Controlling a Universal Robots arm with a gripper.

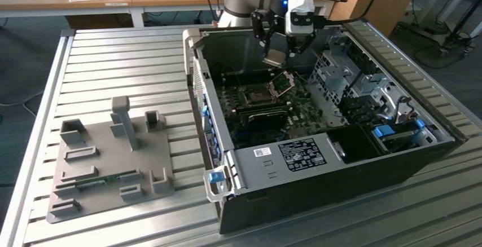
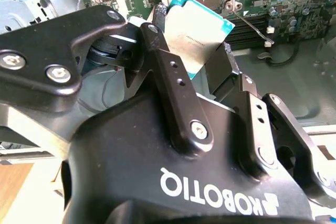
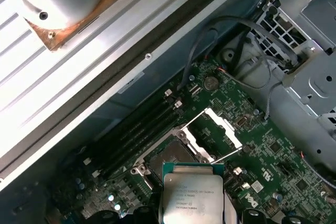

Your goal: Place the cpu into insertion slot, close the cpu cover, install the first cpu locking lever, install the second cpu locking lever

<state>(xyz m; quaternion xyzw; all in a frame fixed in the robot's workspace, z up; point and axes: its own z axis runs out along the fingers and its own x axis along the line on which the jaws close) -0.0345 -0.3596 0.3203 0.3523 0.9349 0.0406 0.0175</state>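
My gripper [image 1: 280,54] hangs inside the open computer case [image 1: 316,162], shut on the cpu [image 1: 275,56] by two opposite edges. In both wrist views the cpu [image 2: 199,27] [image 3: 191,195] is a silver-grey square on a teal base, held tilted between the black fingers [image 2: 167,66]. The cpu is in the air, just above and beside the insertion slot [image 3: 169,154] [image 1: 253,96] on the green motherboard. The cpu cover [image 3: 214,134] [image 1: 284,82] stands swung up and open on its hinge. A thin wire locking lever [image 3: 229,154] sticks out, unlatched, beside the slot.
Long black memory slots [image 3: 137,134] run next to the socket. A metal drive cage [image 1: 348,73] and loose cables [image 3: 236,40] fill the case's far side. On the slatted table [image 1: 113,66], at the exterior view's left, sits a grey fixture plate [image 1: 109,157] with a green memory stick [image 1: 96,182].
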